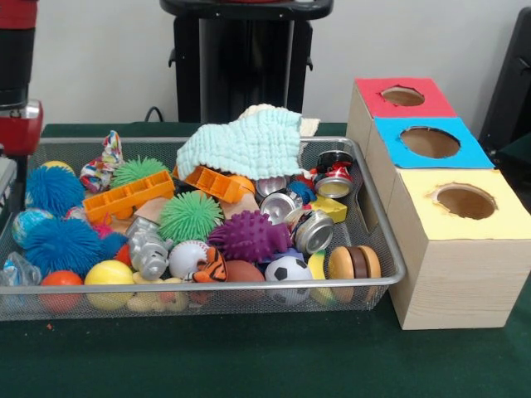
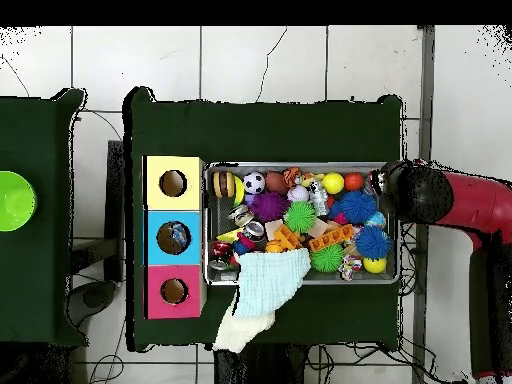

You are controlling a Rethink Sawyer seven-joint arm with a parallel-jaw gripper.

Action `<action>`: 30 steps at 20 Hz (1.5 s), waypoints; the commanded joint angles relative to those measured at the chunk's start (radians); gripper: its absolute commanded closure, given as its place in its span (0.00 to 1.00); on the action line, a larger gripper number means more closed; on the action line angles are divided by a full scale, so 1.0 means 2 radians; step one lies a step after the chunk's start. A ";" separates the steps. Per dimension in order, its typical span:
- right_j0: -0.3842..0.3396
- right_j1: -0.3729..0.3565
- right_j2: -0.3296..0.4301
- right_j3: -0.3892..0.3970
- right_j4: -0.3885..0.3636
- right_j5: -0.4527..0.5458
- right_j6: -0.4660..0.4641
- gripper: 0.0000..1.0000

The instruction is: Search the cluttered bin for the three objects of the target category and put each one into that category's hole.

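Observation:
The wire mesh bin (image 1: 397, 267) (image 2: 300, 166) is full of toys. One crumpled see-through bottle (image 1: 18, 272) lies in its front left corner in the front view; another see-through bottle shows inside the blue hole in the overhead view. The blue-surround hole (image 1: 429, 142) (image 2: 173, 237) is the middle one on the wooden box to the right of the bin. The red and black arm (image 1: 18, 99) (image 2: 440, 195) stands over the bin's left end in the front view, close above the bottle. My gripper (image 2: 385, 187) is under the arm's black end, mostly covered.
Silver cans (image 1: 315, 230) lie near the bin's right end. A pale green cloth (image 1: 245, 145) (image 2: 268, 280) hangs over the far rim. Spiky balls (image 1: 192, 215), orange blocks (image 1: 129, 195) and small balls (image 1: 288, 269) fill the bin. Red (image 1: 402, 96) and yellow (image 1: 465, 201) holes flank the blue one.

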 commanded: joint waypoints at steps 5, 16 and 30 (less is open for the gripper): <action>-0.042 0.106 0.027 0.005 -0.004 0.014 -0.066 0.00; -0.052 0.098 0.032 0.013 -0.011 0.010 -0.072 0.00; -0.025 0.002 0.036 0.072 0.007 0.017 -0.033 0.00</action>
